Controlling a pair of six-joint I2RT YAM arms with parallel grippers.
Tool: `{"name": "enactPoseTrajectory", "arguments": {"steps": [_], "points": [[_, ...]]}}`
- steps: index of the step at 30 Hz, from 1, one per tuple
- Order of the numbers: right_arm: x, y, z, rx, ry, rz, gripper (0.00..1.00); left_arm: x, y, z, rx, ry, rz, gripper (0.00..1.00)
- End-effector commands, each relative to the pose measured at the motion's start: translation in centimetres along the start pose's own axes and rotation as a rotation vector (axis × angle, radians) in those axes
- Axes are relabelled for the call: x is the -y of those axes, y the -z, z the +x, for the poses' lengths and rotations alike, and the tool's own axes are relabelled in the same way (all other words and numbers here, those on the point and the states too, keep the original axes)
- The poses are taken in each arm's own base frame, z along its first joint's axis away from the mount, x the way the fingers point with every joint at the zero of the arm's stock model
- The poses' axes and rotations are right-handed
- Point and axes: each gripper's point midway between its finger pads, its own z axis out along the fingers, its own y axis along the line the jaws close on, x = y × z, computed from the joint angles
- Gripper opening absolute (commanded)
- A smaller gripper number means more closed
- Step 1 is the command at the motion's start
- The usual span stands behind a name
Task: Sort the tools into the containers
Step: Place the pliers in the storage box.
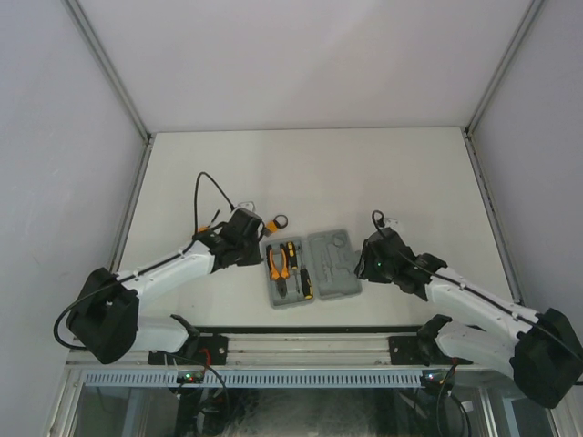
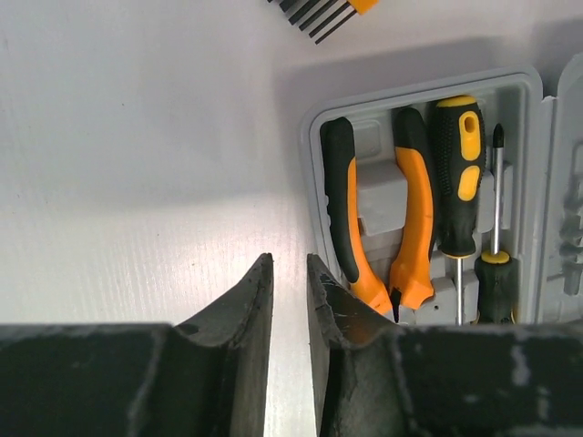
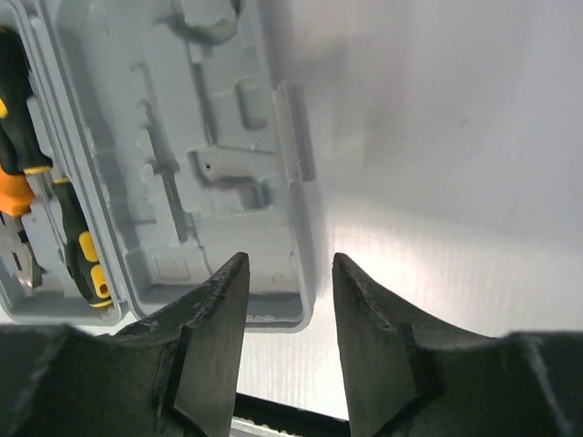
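The tool case [image 1: 334,264] is laid open on the surface [image 1: 364,173], pliers [image 1: 279,264] and two screwdrivers [image 2: 458,173] are seated in its left half, pliers leftmost, and the hex-key set [image 1: 277,221] is placed just behind.

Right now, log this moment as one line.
case: open; pliers, two screwdrivers: in left half; hex-key set: outside case; left gripper: nearly closed, empty; right gripper: open, empty

Matt gry plastic case [image 3: 228,155]; pliers [image 2: 414,218] hndls smooth, glossy.

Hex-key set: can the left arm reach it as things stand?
Probably yes. The hex-key set lies on bare table just ahead of the empty left pincer; nothing lies between.
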Motion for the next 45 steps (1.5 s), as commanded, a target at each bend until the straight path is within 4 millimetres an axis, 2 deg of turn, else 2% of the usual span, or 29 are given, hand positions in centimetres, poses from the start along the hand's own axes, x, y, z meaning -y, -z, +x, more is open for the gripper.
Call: {"name": "enactPoseTrajectory", "arguments": {"steps": [1,5,11,14,19,23,28,45], "points": [[-0.3,2.2,-3.7,0.178,-0.015,0.02,0.42,1.6,1.2,-2.7,0.074,-0.013,0.054,0.23],[-4.6,3.4,-5.3,0.229,0.01,-0.153,0.38,2.5,1.2,-3.3,0.084,-0.015,0.09,0.19],[-12.8,3.0,-5.0,0.184,0.019,-0.428,0.27,3.6,1.0,-4.7,0.1,-0.03,0.105,0.17],[-16.2,2.5,-4.5,0.15,0.04,-0.489,0.25,3.9,0.6,-5.1,0.095,-0.039,0.099,0.15],[-20.7,0.8,-3.9,0.095,0.106,-0.503,0.23,4.4,-0.5,-5.0,0.061,-0.059,0.098,0.03],[-22.2,-1.2,-3.2,0.048,0.113,-0.493,0.2,4.3,-1.1,-4.6,0.043,-0.064,0.088,0.0],[-22.6,-3.5,-2.3,0.002,0.088,-0.468,0.17,4.1,-1.6,-4.0,0.022,-0.066,0.084,0.0],[-20.7,-7.4,-0.1,-0.074,0.08,-0.375,0.16,4.3,-3.0,-3.3,-0.015,-0.073,0.076,0.0]]}}
